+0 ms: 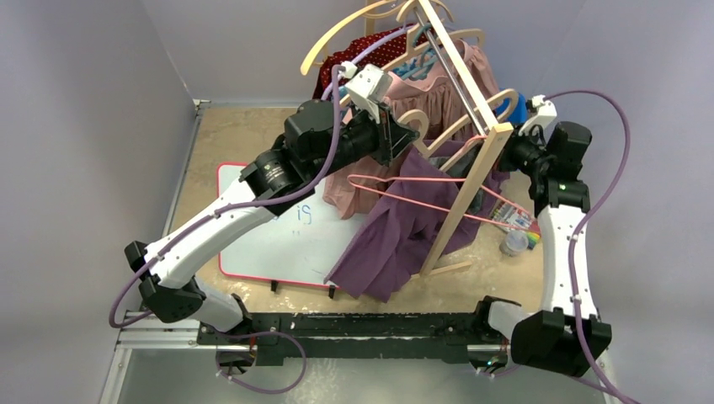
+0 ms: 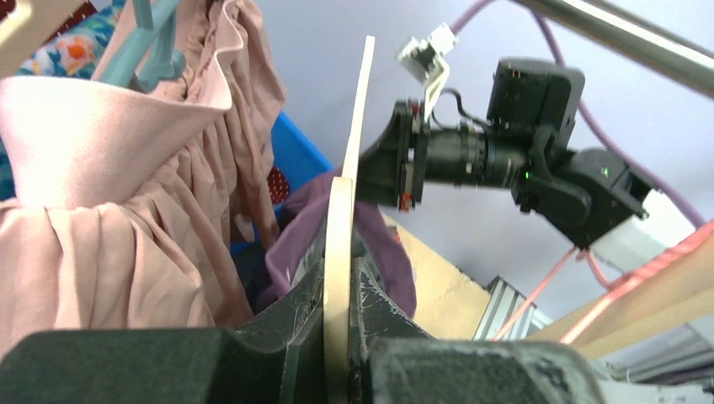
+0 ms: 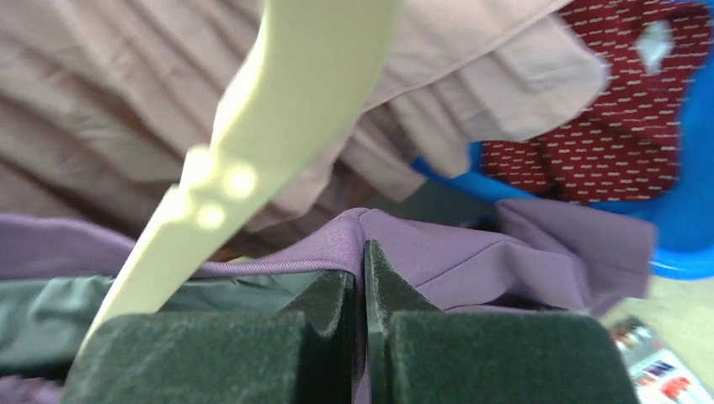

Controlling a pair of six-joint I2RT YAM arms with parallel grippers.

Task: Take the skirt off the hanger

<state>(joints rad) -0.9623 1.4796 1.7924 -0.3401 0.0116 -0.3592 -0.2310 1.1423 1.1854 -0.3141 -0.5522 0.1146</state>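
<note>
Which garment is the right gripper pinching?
The purple skirt, tented up in the shut right gripper. The pale pink dress and the red patterned garment hang behind it, not gripped.

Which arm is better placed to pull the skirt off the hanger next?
Right: the right pincer pinches the purple skirt, while the left pincer clamps the hanger, probably steadying it.

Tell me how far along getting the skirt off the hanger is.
Done: both grips set. In hand: left tool clamps the hanger, right tool pinches the purple skirt. Remaining: the skirt is not yet off; it drapes from the hanger.
</note>
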